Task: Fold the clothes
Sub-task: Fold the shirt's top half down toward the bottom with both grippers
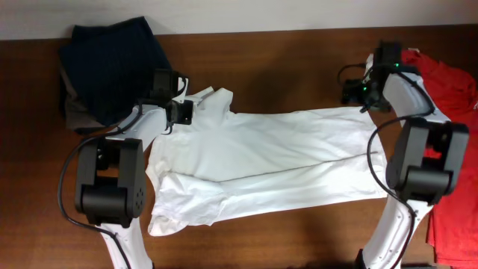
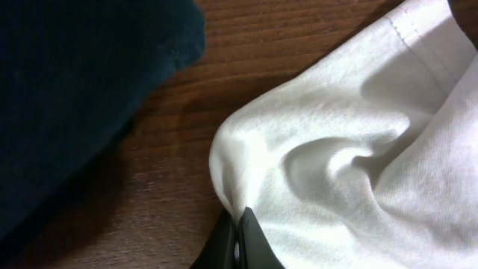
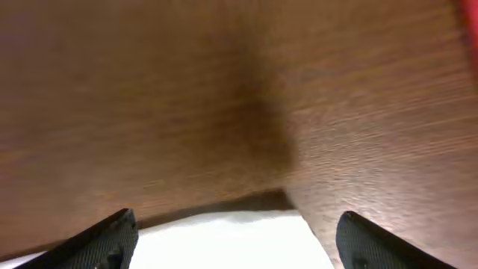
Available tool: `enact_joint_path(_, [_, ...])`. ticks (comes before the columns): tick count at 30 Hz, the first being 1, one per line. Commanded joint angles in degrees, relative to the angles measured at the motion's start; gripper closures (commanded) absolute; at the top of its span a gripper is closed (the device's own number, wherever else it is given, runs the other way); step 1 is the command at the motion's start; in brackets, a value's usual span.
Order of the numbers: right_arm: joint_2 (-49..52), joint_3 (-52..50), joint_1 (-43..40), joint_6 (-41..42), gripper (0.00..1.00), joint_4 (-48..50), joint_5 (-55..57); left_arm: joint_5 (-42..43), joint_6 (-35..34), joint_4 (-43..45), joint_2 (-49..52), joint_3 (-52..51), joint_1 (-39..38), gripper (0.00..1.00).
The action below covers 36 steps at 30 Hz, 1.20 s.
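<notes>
The T-shirt (image 1: 276,153) lies between folded garments (image 1: 112,63), left, and another shirt (image 1: 461,93).

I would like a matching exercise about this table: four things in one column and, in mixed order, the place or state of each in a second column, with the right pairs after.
Things
1. white T-shirt
2. navy garment
3. red shirt
4. left gripper

Places or states
A. lies at the right edge of the table
B. shut on a fold of white cloth
C. spread out across the middle of the table
D. folded at the far left corner

Pairs: 1-C, 2-D, 3-A, 4-B
</notes>
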Motion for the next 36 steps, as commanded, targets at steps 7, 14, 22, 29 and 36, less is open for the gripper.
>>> enact_joint_path(7, [3.54, 0.22, -0.24, 0.31, 0.73, -0.33, 1.05, 0.46, 0.42, -1.18, 2.21, -0.33, 0.35, 0.99])
enact_joint_path(14, [3.37, 2.01, -2.58, 6.58, 0.96, -5.46, 6.64, 0.46, -0.9, -10.95, -11.13, 0.66, 0.39, 0.99])
enact_joint_path(22, [3.04, 21.0, -5.64, 6.56, 0.96, -31.15, 6.36, 0.28, -1.62, -30.67, -22.93, 0.66, 2.21, 0.99])
enact_joint_path(29, [2.49, 24.06, -5.92, 7.82, 0.96, -50.4, 6.6, 1.73, -3.08, -51.19, -23.63, 0.63, 2.45, 0.99])
enact_joint_path(36, [-4.04, 15.54, -7.15, 10.27, 0.96, -55.19, 11.74, 0.87, -3.06, -57.07, -23.8, -1.49, 3.52, 0.99])
